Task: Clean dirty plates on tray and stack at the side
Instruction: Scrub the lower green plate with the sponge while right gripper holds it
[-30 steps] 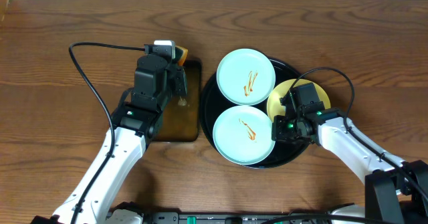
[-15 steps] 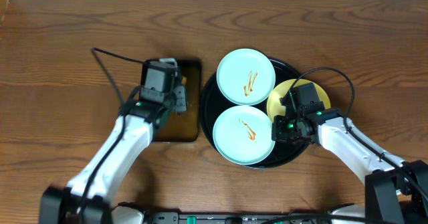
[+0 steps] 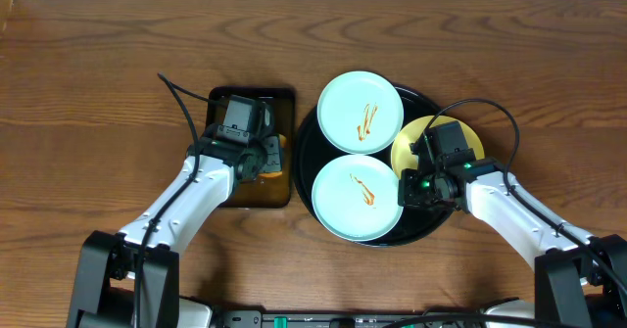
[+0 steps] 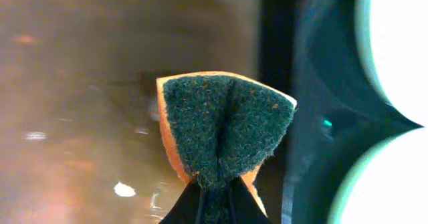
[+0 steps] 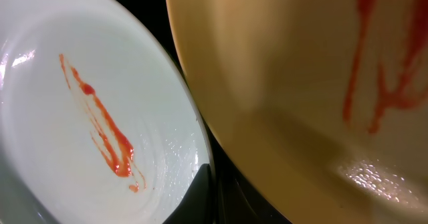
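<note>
The round black tray (image 3: 415, 232) holds two mint-blue plates, one at the back (image 3: 360, 112) and one at the front (image 3: 357, 197), both streaked with orange sauce. A yellow plate (image 3: 409, 138) with red streaks sits at the tray's right, partly under my right arm. My right gripper (image 3: 415, 185) is shut on the front mint plate's rim, next to the yellow plate; both fingers show. My left gripper (image 4: 214, 190) is shut on an orange sponge with a green scrub face (image 4: 224, 127), low over the pan by the tray (image 4: 314, 117).
A rectangular black pan (image 3: 245, 193) of brownish water (image 4: 80, 83) stands just left of the tray. My left arm's cable (image 3: 181, 103) loops over the wooden table left of the pan. The table's white far edge runs along the top.
My left gripper has moved with the sponge from the pan's far end toward its near right side, beside the tray. The right arm and the plates have not moved.
</note>
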You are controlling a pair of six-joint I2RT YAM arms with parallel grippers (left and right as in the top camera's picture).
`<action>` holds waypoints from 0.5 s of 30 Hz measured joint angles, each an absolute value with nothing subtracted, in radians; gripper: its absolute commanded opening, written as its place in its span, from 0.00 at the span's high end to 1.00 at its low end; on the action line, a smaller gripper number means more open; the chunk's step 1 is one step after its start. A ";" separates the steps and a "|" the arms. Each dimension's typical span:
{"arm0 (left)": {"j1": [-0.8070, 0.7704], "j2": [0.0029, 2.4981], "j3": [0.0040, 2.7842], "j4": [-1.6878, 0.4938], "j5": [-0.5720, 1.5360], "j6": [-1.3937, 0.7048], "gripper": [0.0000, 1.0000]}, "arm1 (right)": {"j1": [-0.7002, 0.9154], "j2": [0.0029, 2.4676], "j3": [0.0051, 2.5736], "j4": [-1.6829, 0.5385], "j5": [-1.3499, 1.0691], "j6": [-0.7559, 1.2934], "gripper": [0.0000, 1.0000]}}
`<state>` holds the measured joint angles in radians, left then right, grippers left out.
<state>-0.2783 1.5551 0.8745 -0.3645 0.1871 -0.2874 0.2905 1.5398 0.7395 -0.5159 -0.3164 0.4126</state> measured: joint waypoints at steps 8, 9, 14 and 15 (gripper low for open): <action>-0.401 1.555 0.949 -0.331 0.319 -0.297 0.93 | 0.290 1.540 0.739 -0.516 -0.316 0.413 0.99; -0.435 1.555 0.950 -0.318 0.326 -0.310 0.93 | 0.290 1.540 0.739 -0.516 -0.316 0.413 0.99; -0.599 1.575 0.950 -0.262 0.339 -0.389 0.93 | 0.290 1.540 0.739 -0.516 -0.316 0.413 0.99; -0.625 1.588 0.950 -0.251 0.339 -0.414 0.92 | 0.290 1.540 0.739 -0.516 -0.316 0.413 0.99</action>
<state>-0.6250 1.5875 0.9504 -0.2508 0.3393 -0.4145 0.2905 1.5398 0.7395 -0.5159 -0.3161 0.4126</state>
